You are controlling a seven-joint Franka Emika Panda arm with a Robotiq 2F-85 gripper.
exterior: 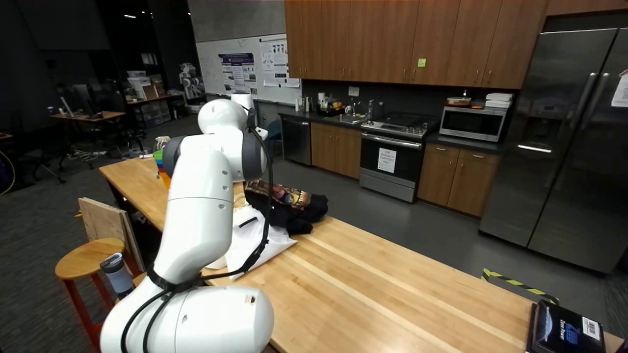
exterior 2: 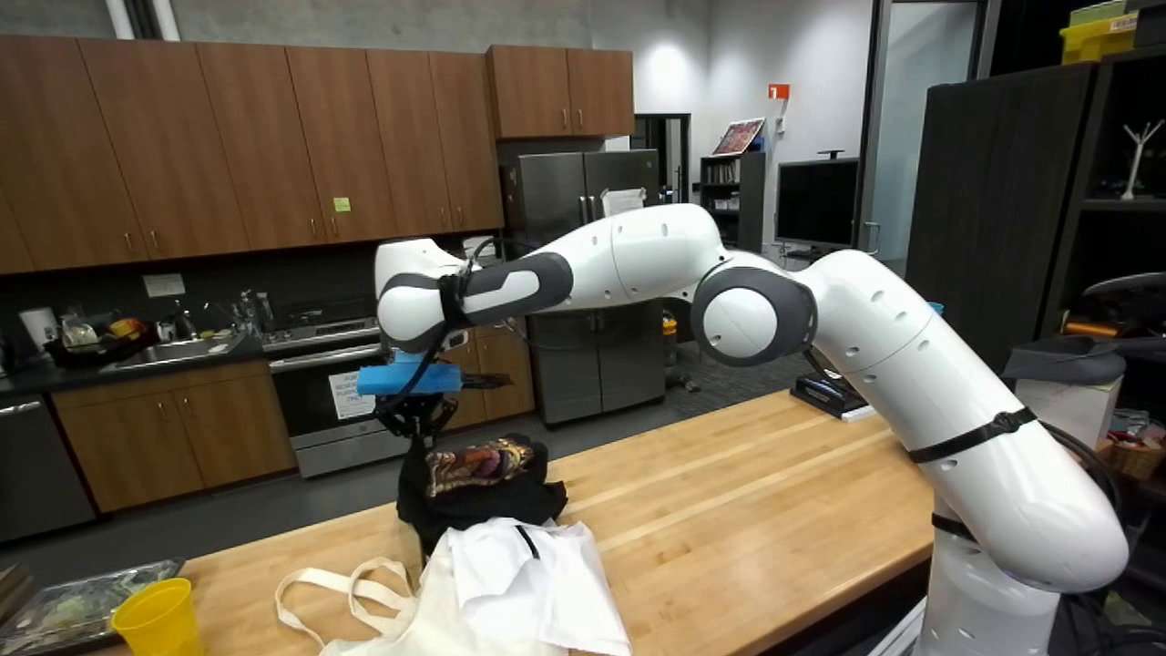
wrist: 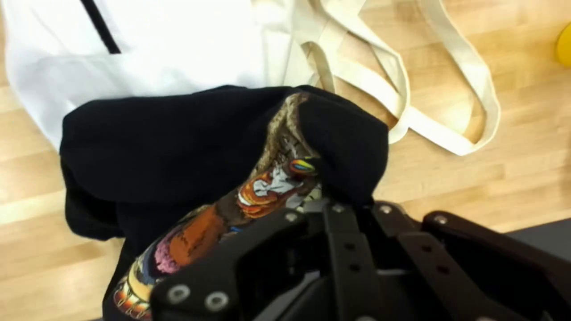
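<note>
Over tbl (exterior: 378, 294), jaws pinch blk cloth (wrist: 178, 147); oven sign (exterior: 387, 160) says "RESEARCH".

Kitchen area: a wooden tabletop (exterior: 373, 289) runs before a wall of brown cabinets (exterior: 382, 39).

A green sticky note (exterior: 421, 62) marks one cabinet door. Below are a sink (exterior: 349, 118), a stove (exterior: 408, 159) with a printed sheet (exterior: 386, 160) on its oven door, and a microwave (exterior: 470, 122) topped with white boxes (exterior: 498, 100). A steel double-door refrigerator (exterior: 554, 122) stands at the right in one exterior view and near the center in the other. A black box (exterior: 569, 328) with a white barcode label lies at one end of the tabletop. In an exterior view, a yellow cup (exterior 2: 157, 621) sits beside a flat clear-plastic package (exterior 2: 100, 592), its contents unclear. A round wooden stool (exterior: 91, 260) has red legs, and a dark-lidded tumbler (exterior: 118, 277) is near it.
</note>
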